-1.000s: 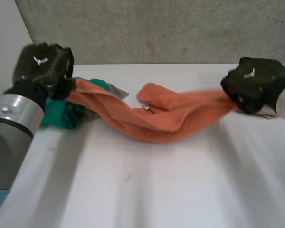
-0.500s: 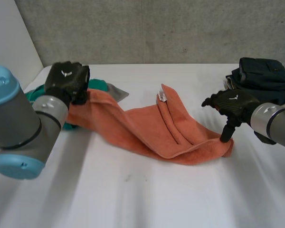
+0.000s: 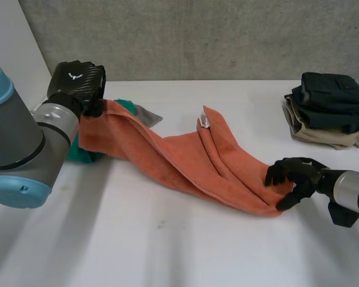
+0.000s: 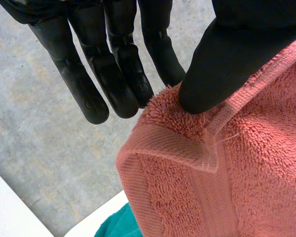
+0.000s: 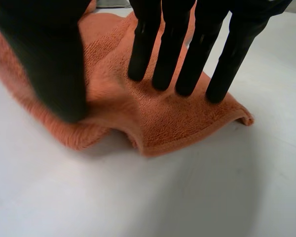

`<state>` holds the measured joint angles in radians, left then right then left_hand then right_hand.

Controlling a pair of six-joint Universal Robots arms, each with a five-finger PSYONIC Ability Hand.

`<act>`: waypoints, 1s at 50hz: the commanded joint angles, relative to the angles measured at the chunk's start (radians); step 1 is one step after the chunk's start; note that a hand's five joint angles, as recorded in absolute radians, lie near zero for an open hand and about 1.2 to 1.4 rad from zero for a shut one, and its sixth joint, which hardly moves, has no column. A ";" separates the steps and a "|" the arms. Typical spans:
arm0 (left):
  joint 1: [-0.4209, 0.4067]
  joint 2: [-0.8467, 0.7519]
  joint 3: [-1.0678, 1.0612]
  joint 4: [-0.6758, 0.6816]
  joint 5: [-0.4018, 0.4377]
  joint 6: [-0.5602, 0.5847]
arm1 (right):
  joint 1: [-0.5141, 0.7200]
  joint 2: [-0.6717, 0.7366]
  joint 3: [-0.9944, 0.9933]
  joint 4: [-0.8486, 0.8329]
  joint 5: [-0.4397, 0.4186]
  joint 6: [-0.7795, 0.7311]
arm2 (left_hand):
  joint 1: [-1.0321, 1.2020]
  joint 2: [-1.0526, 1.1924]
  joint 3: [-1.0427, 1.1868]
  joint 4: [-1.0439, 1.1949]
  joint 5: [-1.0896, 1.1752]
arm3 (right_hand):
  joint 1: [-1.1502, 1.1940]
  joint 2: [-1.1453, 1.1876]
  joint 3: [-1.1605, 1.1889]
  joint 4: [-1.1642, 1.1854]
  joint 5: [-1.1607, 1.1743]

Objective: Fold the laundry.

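**Orange towel lying slantwise across the table, a hand at each end**

The orange towel [image 3: 185, 158] is stretching as a rumpled band from the table's [image 3: 167, 251] far left corner down towards its right edge.

The left hand [image 3: 78, 81] is holding the towel's far left corner lifted off the table. In the left wrist view its thumb [image 4: 237, 54] is pressing the hem against the straight fingers [image 4: 113, 74], pinching the cloth.

The right hand [image 3: 296, 174] is sitting on the towel's other end. In the right wrist view its fingers [image 5: 207, 44] are reaching straight and slightly spread, tips pressing down on the towel, which is lying rumpled on the table there with its corner poking out just beyond them.

A teal cloth [image 3: 84, 150] and a grey cloth [image 3: 146, 113] are lying under and beside the lifted end. A stack of folded clothes [image 3: 332, 98] is sitting at the far right corner, apart from the towel.
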<state>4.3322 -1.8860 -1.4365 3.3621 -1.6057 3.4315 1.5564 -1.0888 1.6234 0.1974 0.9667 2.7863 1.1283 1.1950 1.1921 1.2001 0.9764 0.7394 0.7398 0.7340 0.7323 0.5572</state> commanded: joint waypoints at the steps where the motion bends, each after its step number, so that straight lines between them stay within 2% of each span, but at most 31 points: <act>1: 0.006 0.013 0.011 -0.043 -0.022 -0.002 | 0.025 0.026 -0.019 -0.067 0.006 -0.025 | 0.268 0.201 0.204 0.196 0.245 | 0.657 0.656 0.662 0.664 0.665; 5: 0.007 0.057 0.024 -0.081 -0.025 -0.005 | 0.018 -0.060 -0.034 -0.067 0.032 -0.051 | 0.268 0.201 0.204 0.196 0.245 | 0.657 0.656 0.662 0.664 0.665; 10: 0.012 0.178 0.025 -0.173 -0.022 -0.029 | 0.005 -0.294 -0.082 -0.032 0.092 -0.126 | 0.268 0.201 0.204 0.196 0.245 | 0.657 0.656 0.662 0.664 0.665; 14: 0.014 0.289 0.030 -0.240 -0.019 -0.041 | -0.050 -0.462 -0.224 0.087 0.136 -0.207 | 0.268 0.201 0.204 0.196 0.245 | 0.657 0.656 0.662 0.664 0.665; 18: 0.015 0.381 0.047 -0.288 -0.017 -0.038 | -0.068 -0.552 -0.327 0.227 0.129 -0.263 | 0.268 0.201 0.204 0.196 0.245 | 0.657 0.656 0.662 0.664 0.665; 21: 0.018 0.412 0.059 -0.335 -0.014 -0.034 | -0.070 -0.557 -0.356 0.283 0.127 -0.296 | 0.268 0.201 0.204 0.196 0.245 | 0.657 0.656 0.662 0.664 0.665; 25: 0.020 0.374 0.044 -0.397 -0.011 -0.026 | -0.012 -0.511 -0.361 0.301 0.164 -0.369 | 0.268 0.201 0.204 0.196 0.245 | 0.657 0.656 0.662 0.664 0.665; 29: 0.018 0.234 0.021 -0.405 -0.013 -0.009 | 0.103 -0.367 -0.376 0.303 0.280 -0.430 | 0.268 0.201 0.204 0.196 0.245 | 0.657 0.656 0.662 0.664 0.665; 30: 0.018 0.173 0.025 -0.405 -0.013 0.000 | 0.146 -0.306 -0.390 0.300 0.343 -0.445 | 0.268 0.201 0.204 0.196 0.245 | 0.657 0.656 0.662 0.664 0.665; 32: 0.018 0.108 0.045 -0.395 -0.013 0.011 | 0.174 -0.246 -0.407 0.300 0.398 -0.459 | 0.268 0.201 0.204 0.196 0.245 | 0.657 0.656 0.662 0.664 0.665; 33: 0.018 0.075 0.062 -0.385 -0.014 0.017 | 0.195 -0.190 -0.425 0.298 0.443 -0.474 | 0.268 0.201 0.204 0.196 0.245 | 0.657 0.656 0.662 0.664 0.665; 35: 0.001 -0.030 0.131 -0.331 -0.016 0.043 | 0.215 -0.128 -0.460 0.289 0.480 -0.484 | 0.268 0.201 0.204 0.196 0.245 | 0.657 0.656 0.662 0.664 0.665; 37: 0.000 -0.088 0.188 -0.287 -0.016 0.061 | 0.226 -0.032 -0.544 0.260 0.507 -0.476 | 0.268 0.201 0.204 0.196 0.245 | 0.657 0.656 0.662 0.664 0.665; 40: 0.003 -0.186 0.335 -0.173 -0.014 0.095 | 0.235 0.041 -0.637 0.200 0.520 -0.464 | 0.268 0.201 0.204 0.196 0.245 | 0.657 0.656 0.662 0.664 0.665; 44: 0.001 -0.257 0.528 0.003 -0.010 0.113 | 0.245 0.079 -0.775 0.021 0.532 -0.392 | 0.268 0.201 0.204 0.196 0.245 | 0.657 0.656 0.662 0.664 0.665; 45: 0.001 -0.262 0.560 0.043 -0.010 0.114 | 0.245 0.079 -0.813 -0.095 0.540 -0.349 | 0.268 0.201 0.204 0.196 0.245 | 0.657 0.656 0.662 0.664 0.665; 48: 0.014 -0.265 0.642 0.225 -0.008 0.109 | 0.245 0.064 -0.827 -0.299 0.557 -0.303 | 0.268 0.201 0.204 0.196 0.245 | 0.657 0.656 0.662 0.664 0.665; 49: 0.015 -0.262 0.646 0.276 -0.008 0.107 | 0.243 0.044 -0.814 -0.423 0.566 -0.281 | 0.268 0.201 0.204 0.196 0.245 | 0.657 0.656 0.662 0.664 0.665; 50: 0.021 -0.256 0.646 0.371 -0.013 0.104 | 0.243 0.027 -0.801 -0.479 0.567 -0.274 | 0.268 0.201 0.204 0.196 0.245 | 0.657 0.656 0.662 0.664 0.665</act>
<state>4.3378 -2.1462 -0.8905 3.4248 -1.6157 3.5426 1.8044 -1.0111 0.8423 0.1090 1.5144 2.4201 1.1283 1.1980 1.1949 1.2005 0.9865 1.1052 1.1721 1.1862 1.1967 0.9878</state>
